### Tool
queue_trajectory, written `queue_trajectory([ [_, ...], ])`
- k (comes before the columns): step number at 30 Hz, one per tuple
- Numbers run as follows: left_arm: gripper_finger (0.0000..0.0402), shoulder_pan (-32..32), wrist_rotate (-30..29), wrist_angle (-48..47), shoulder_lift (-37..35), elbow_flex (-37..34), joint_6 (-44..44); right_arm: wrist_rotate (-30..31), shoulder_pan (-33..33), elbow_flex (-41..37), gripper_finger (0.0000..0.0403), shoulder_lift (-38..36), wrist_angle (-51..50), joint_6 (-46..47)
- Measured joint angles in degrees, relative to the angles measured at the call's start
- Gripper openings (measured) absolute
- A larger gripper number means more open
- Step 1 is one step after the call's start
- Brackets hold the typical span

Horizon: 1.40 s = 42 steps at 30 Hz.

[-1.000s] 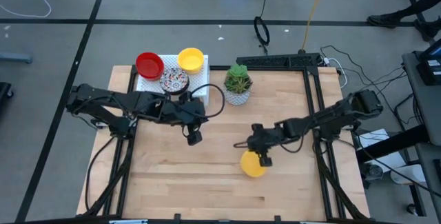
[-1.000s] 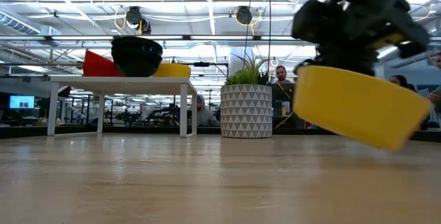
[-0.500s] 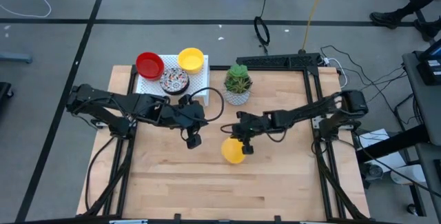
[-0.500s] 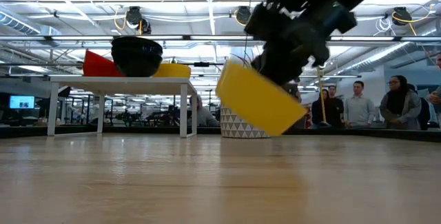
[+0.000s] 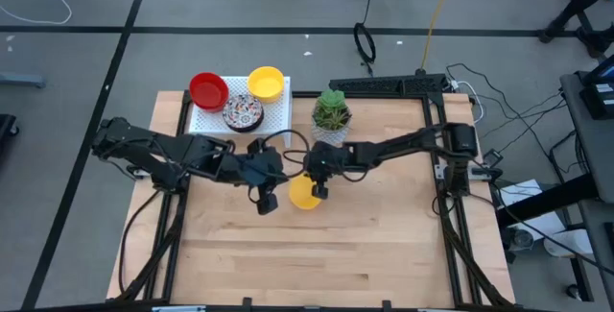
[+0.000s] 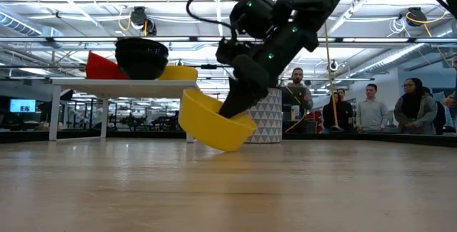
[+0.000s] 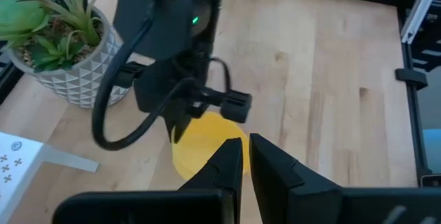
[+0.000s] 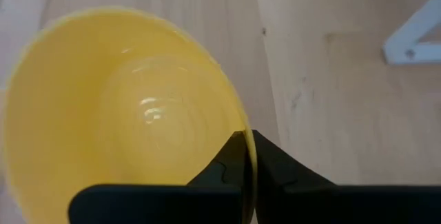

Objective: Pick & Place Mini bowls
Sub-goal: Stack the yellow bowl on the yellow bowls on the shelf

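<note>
High view: right gripper (image 5: 318, 191) pinches yellow bowl's (image 5: 303, 193) rim just before the plant pot (image 5: 331, 132); left gripper (image 5: 268, 203), fingers nearly shut and empty, beside it.

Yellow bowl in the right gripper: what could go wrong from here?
1. The right gripper pinches the yellow bowl only by its thin rim, and the bowl hangs tilted above the table, so it may slip and drop.
2. The left gripper waits close beside the bowl, so the arms could collide.
</note>
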Motion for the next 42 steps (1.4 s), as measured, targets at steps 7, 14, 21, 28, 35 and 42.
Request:
queue_trajectory([
  [7,0.0031,-0.8,0.0,0.0,0.0,0.0,0.2,0.0,-0.3,0.2,0.002,0.8,-0.5,0.3],
  [14,0.0031,-0.8,0.0,0.0,0.0,0.0,0.2,0.2,-0.3,0.2,0.0096,0.8,1.6,0.3],
  [21,0.0031,-0.8,0.0,0.0,0.0,0.0,0.0,0.0,0.2,0.2,0.0164,-2.6,-0.8,-1.1],
  [28,0.0031,-0.7,-2.3,0.2,0.5,0.0,1.1,0.1,1.7,-0.2,0.0173,-12.2,-13.0,-1.2],
  [35,0.0044,0.1,-2.7,0.3,5.6,0.1,1.1,0.2,5.4,-7.1,0.0166,-25.6,-18.6,2.4],
  [42,0.0125,0.7,-1.7,0.7,13.1,0.0,4.3,0.4,9.9,-18.7,0.0166,-41.5,-18.6,12.0],
])
